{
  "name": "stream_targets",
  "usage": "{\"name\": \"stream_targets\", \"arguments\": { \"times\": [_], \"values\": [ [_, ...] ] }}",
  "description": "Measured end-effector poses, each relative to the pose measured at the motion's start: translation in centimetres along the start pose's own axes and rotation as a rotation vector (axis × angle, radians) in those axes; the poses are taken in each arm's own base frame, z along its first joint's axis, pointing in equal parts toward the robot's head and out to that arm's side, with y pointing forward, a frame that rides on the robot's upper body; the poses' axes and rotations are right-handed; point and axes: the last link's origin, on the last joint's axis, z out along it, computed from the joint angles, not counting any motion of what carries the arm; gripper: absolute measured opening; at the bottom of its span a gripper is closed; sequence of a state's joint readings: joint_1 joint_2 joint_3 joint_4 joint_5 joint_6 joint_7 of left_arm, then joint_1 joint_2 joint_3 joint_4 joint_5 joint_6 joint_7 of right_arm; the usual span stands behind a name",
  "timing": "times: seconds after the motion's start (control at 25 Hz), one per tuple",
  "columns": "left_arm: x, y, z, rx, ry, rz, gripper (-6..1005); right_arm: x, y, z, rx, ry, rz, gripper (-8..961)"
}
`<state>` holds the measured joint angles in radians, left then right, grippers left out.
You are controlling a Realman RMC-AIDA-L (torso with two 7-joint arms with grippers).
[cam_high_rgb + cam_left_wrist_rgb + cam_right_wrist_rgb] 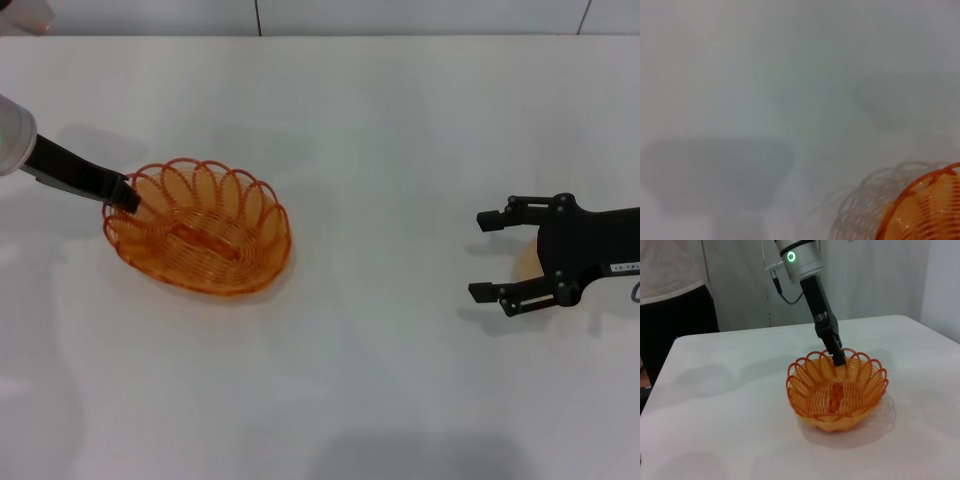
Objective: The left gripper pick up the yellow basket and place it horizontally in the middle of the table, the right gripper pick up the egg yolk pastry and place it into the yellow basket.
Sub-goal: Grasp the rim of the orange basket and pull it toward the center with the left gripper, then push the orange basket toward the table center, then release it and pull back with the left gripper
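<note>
The yellow basket point(200, 230) stands upright on the white table point(380, 120), left of the middle. My left gripper point(124, 194) reaches in from the left and is closing on the basket's left rim. The right wrist view shows this gripper point(838, 354) at the far rim of the basket point(837, 395). The left wrist view shows only a piece of the basket's rim point(930, 210). My right gripper point(482, 256) is open at the right, low over the table. The egg yolk pastry point(526, 262) shows as a pale peach patch between its fingers, mostly hidden by the claw.
The table's far edge runs along a wall point(300, 15). In the right wrist view a person in a white top and dark trousers point(670, 295) stands beyond the table's far corner.
</note>
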<state>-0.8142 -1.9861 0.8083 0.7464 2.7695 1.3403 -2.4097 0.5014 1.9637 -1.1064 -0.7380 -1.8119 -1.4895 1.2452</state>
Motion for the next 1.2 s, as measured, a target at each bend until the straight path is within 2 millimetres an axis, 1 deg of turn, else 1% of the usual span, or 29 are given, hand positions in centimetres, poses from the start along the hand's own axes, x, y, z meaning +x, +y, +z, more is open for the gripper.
{"name": "stream_targets", "arguments": {
  "times": [0.24,0.52,0.64,0.8,1.0,1.2],
  "values": [
    [-0.2,0.2,0.3,-0.016,0.013,-0.006,109,0.1,0.2,0.1,0.0,-0.004,0.005,880],
    [0.4,1.7,-0.5,-0.134,0.081,-0.013,102,0.1,0.6,-0.1,0.012,-0.014,-0.003,879],
    [0.9,2.5,-1.3,-0.193,0.105,-0.031,99,0.2,0.8,-0.3,0.025,-0.018,-0.011,879],
    [1.7,3.0,-2.4,-0.21,0.118,-0.087,92,0.3,1.0,-0.4,0.033,-0.017,-0.019,879],
    [2.4,3.8,-2.5,-0.212,0.087,-0.199,76,0.7,1.4,-0.4,0.035,-0.016,-0.046,879],
    [3.2,5.3,-2.1,-0.214,0.038,-0.27,87,0.9,1.5,-0.4,0.035,-0.017,-0.076,879]
  ]
}}
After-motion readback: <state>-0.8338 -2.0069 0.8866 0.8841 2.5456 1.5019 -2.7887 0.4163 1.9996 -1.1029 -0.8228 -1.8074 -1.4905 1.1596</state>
